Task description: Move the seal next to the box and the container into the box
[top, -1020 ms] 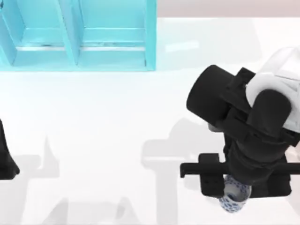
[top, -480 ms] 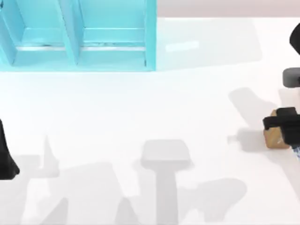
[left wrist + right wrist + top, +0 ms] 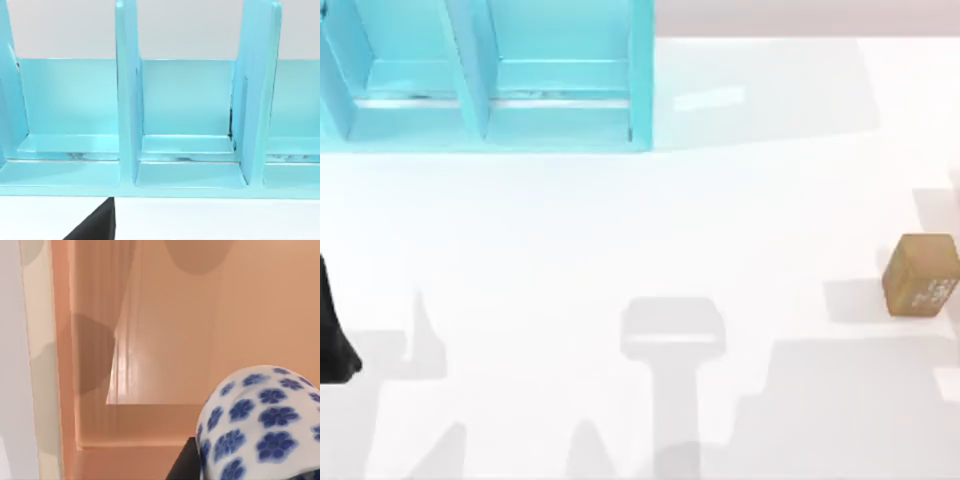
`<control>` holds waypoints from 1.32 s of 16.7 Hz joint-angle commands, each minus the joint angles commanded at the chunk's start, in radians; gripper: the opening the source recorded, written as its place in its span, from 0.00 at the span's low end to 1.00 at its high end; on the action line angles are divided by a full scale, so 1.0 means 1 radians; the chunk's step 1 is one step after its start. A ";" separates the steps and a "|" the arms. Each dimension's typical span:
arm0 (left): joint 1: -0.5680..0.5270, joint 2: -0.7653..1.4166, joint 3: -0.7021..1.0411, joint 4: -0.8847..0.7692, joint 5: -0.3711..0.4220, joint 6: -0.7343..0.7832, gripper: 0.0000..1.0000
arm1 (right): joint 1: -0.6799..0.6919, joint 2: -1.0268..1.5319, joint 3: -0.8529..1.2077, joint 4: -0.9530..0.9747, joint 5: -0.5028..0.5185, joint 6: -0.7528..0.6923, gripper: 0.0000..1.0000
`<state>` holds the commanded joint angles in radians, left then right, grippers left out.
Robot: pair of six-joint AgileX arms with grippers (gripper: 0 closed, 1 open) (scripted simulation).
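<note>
Seal: the tan-brown cube (image 3: 920, 274) stands alone on the white desk (image 3: 640, 250) near the right edge in the top view, pale markings on one face, nothing touching it.
Container: the white, blue-flowered piece (image 3: 262, 422) sits close under the right wrist camera, above the floor of a peach-coloured box (image 3: 165, 330); whether it touches that floor I cannot tell.
Right end effector: a dark part (image 3: 185, 462) lies against the container's side in the right wrist view; whether the fingers are pinching it or spread I cannot tell.
Left arm: parked at the desk's left edge, a black shape (image 3: 332, 335) in the top view; I cannot tell how its end effector is set.
Blue rack: a turquoise divided stand (image 3: 490, 75) at the desk's far left, its upright partitions (image 3: 127, 95) facing the left wrist camera.
</note>
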<state>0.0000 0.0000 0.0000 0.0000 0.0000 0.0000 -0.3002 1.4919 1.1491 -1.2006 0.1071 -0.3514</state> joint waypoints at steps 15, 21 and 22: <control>0.000 0.000 0.000 0.000 0.000 0.000 1.00 | -0.279 0.018 0.003 0.023 -0.090 -0.227 0.00; 0.000 0.000 0.000 0.000 0.000 0.000 1.00 | -0.222 0.018 -0.047 0.166 -0.027 -0.191 0.00; 0.000 0.000 0.000 0.000 0.000 0.000 1.00 | -0.234 0.032 -0.075 0.191 -0.035 -0.198 0.00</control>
<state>0.0000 0.0000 0.0000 0.0000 0.0000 0.0000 -0.5338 1.5235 1.0741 -1.0099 0.0721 -0.5490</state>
